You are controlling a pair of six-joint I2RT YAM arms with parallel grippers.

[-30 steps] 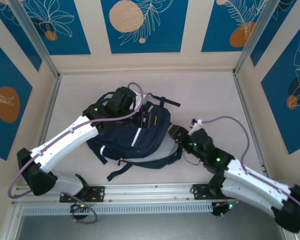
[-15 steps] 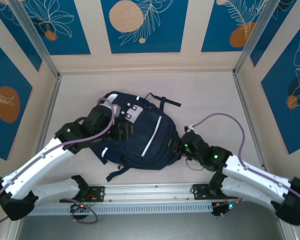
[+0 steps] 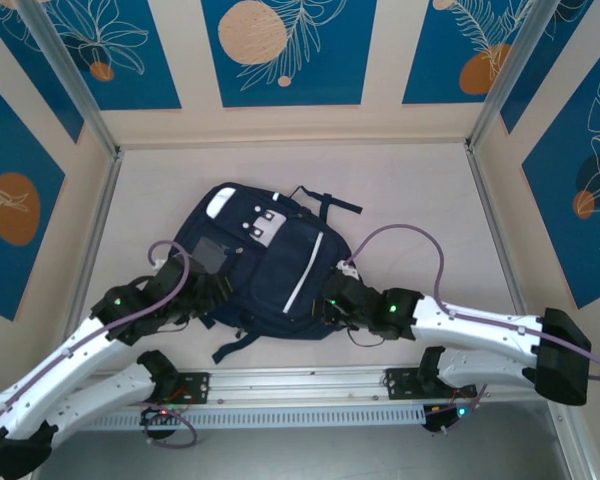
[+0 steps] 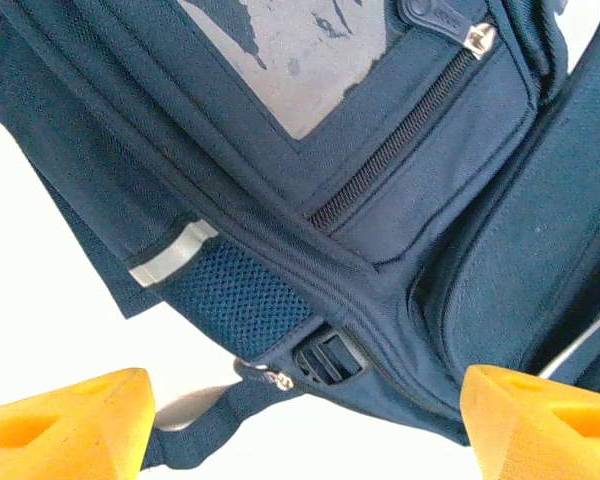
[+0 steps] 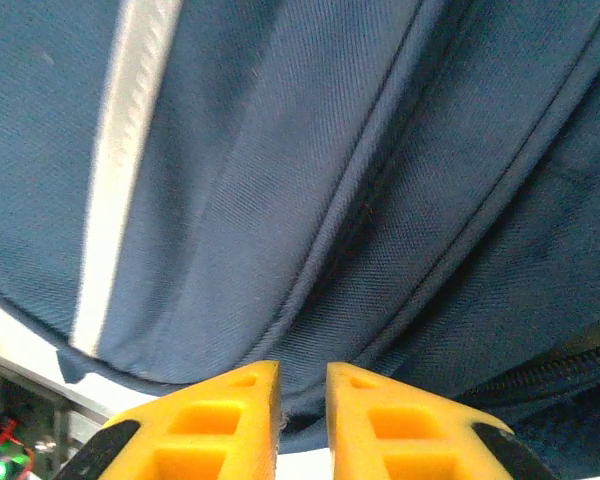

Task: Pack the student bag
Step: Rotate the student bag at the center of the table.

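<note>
The student bag (image 3: 270,255), dark navy with a white stripe and pale patches, lies flat with its front up in the middle of the table. My left gripper (image 3: 208,292) is at the bag's near-left edge. In the left wrist view this gripper (image 4: 300,425) stands wide open, with the bag's (image 4: 380,200) mesh side pocket, buckle and zip pull beyond its yellow fingers (image 4: 65,425). My right gripper (image 3: 330,305) is at the bag's near-right edge. In the right wrist view it (image 5: 302,385) is nearly closed, its tips over the hem of the bag (image 5: 280,200).
A dark shoulder strap (image 3: 242,343) trails from the bag toward the metal rail (image 3: 300,382) at the near edge. Another strap (image 3: 332,205) sticks out at the bag's far side. Aluminium posts (image 3: 100,215) frame the table on both sides.
The bag, earlier raised and bunched under my left gripper, now lies flat. My left arm has pulled back toward the near left and opened. My right gripper has moved left over the bag's edge and nearly closed.
</note>
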